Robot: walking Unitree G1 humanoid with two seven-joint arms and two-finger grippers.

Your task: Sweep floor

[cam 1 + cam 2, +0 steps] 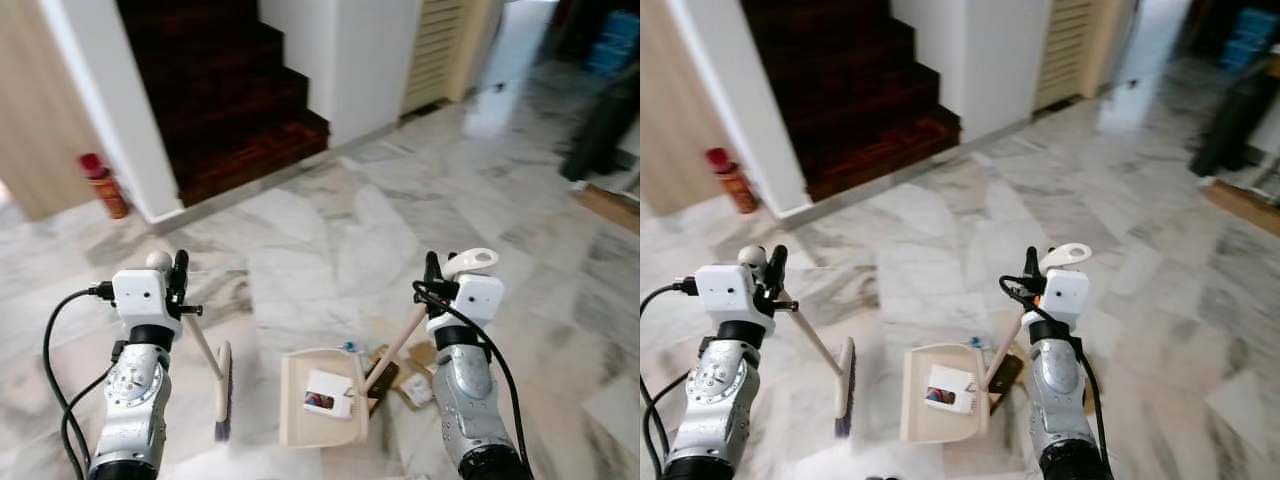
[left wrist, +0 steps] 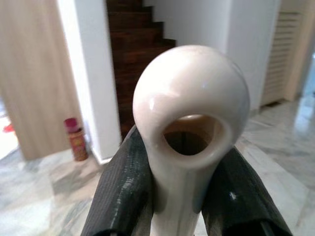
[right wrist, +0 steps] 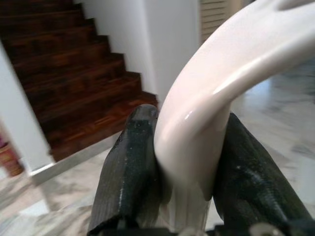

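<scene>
At my far left a red canister (image 1: 104,184) stands on the floor against a wooden panel, beside a white wall; next to it dark wooden stairs (image 1: 225,95) climb away; my left gripper (image 2: 184,196) is pinched on the top of the broom (image 1: 213,370), its black fingers (image 2: 120,189) pressing either side of the cream handle just below the round loop; the handle slants down to the brush head, which rests on the marble floor (image 1: 330,230) just left of the dustpan (image 1: 318,400); the cream dustpan lies flat on the floor between my arms, with a small white packet (image 1: 328,392) lying in it; bits of cardboard and litter (image 1: 408,375) lie on the floor just beside the pan's right edge; my right gripper (image 3: 189,191) is clamped on the dustpan's long handle near its top loop, one finger (image 3: 130,172) on each side; further right, a slatted cupboard door (image 1: 432,50) stands by the wall.
</scene>
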